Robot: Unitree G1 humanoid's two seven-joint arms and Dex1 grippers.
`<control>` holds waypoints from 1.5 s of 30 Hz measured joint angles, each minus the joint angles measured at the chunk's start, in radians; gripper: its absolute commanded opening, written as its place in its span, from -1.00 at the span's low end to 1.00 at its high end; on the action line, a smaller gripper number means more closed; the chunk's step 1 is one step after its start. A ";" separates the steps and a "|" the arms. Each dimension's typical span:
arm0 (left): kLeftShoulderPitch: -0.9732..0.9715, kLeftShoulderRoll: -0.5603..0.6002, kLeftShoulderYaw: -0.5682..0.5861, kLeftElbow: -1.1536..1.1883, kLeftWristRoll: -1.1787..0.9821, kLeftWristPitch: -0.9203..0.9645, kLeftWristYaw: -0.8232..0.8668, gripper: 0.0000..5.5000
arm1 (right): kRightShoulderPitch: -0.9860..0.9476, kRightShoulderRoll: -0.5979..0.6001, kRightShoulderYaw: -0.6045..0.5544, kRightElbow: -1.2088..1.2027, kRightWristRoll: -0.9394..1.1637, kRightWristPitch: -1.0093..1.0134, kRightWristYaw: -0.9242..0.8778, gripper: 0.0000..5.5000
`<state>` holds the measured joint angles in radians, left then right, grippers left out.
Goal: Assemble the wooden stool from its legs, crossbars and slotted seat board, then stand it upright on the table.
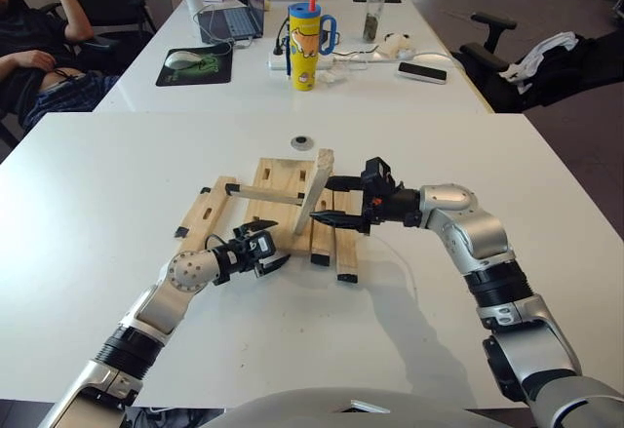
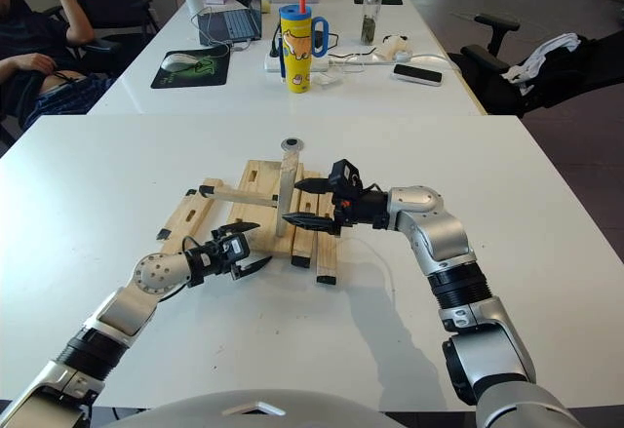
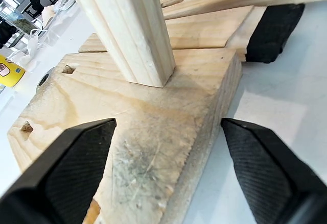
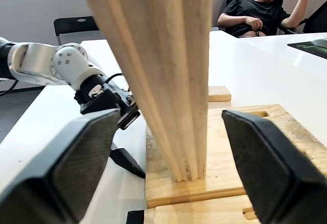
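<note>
On the worktop point(image 1: 117, 204) the seat board point(image 1: 278, 176) lies flat, a leg point(image 1: 315, 189) standing tilted in it. The right hand point(image 1: 322, 200) is released, spread either side of the leg; the left hand point(image 1: 280, 243) is released at the board's near corner.

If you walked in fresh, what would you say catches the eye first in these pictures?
A wooden leg stands up from the seat board lying flat mid-table, with the right gripper open on either side of it. A wooden bar runs sideways from the leg towards the robot's left, and the left gripper sits open at the board's near edge.
</note>
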<state>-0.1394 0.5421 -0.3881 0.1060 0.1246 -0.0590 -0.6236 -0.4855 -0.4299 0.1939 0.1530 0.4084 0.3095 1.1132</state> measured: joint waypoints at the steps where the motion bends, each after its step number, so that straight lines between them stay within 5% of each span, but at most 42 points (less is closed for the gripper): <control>1: -0.005 -0.019 0.000 0.002 0.001 0.021 0.018 0.39 | -0.001 -0.008 -0.015 0.009 -0.005 -0.014 -0.002 0.36; 10: -0.011 -0.114 0.004 -0.046 0.001 0.208 0.089 0.39 | -0.084 -0.037 -0.258 0.026 0.163 0.091 -0.089 -0.13; 14: -0.011 -0.117 0.004 -0.055 0.000 0.227 0.092 0.39 | -0.107 -0.017 -0.278 -0.005 0.223 0.143 -0.131 -0.35; 21: -0.014 -0.116 0.000 -0.054 -0.004 0.221 0.093 0.39 | -0.453 0.258 -0.472 -0.197 0.634 0.179 -0.612 -0.74; 25: -0.016 -0.120 -0.003 -0.043 -0.003 0.221 0.099 0.39 | -0.534 0.302 -0.465 -0.268 0.681 0.186 -0.706 -0.98; 28: -0.016 -0.121 -0.003 -0.043 -0.003 0.221 0.099 0.39 | -0.503 0.301 -0.443 -0.279 0.679 0.225 -0.738 -0.99; 33: -0.015 -0.125 -0.004 -0.044 -0.004 0.220 0.104 0.39 | -0.178 0.242 -0.158 -0.303 0.573 0.497 -0.783 -0.99; 36: -0.010 -0.123 0.000 -0.041 -0.001 0.224 0.111 0.39 | -0.093 0.174 -0.106 -0.403 0.536 0.479 -0.750 -0.99; 40: -0.008 -0.122 0.001 -0.033 -0.003 0.225 0.111 0.39 | -0.092 0.232 -0.153 -0.361 0.512 0.406 -0.749 -0.99; 45: -0.009 -0.125 0.001 -0.034 -0.009 0.222 0.110 0.39 | -0.189 0.276 -0.405 -0.333 0.684 0.306 -0.779 -0.99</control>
<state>-0.1482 0.4171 -0.3869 0.0723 0.1159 0.1633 -0.5135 -0.6740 -0.1538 -0.2108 -0.1795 1.0927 0.6159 0.3339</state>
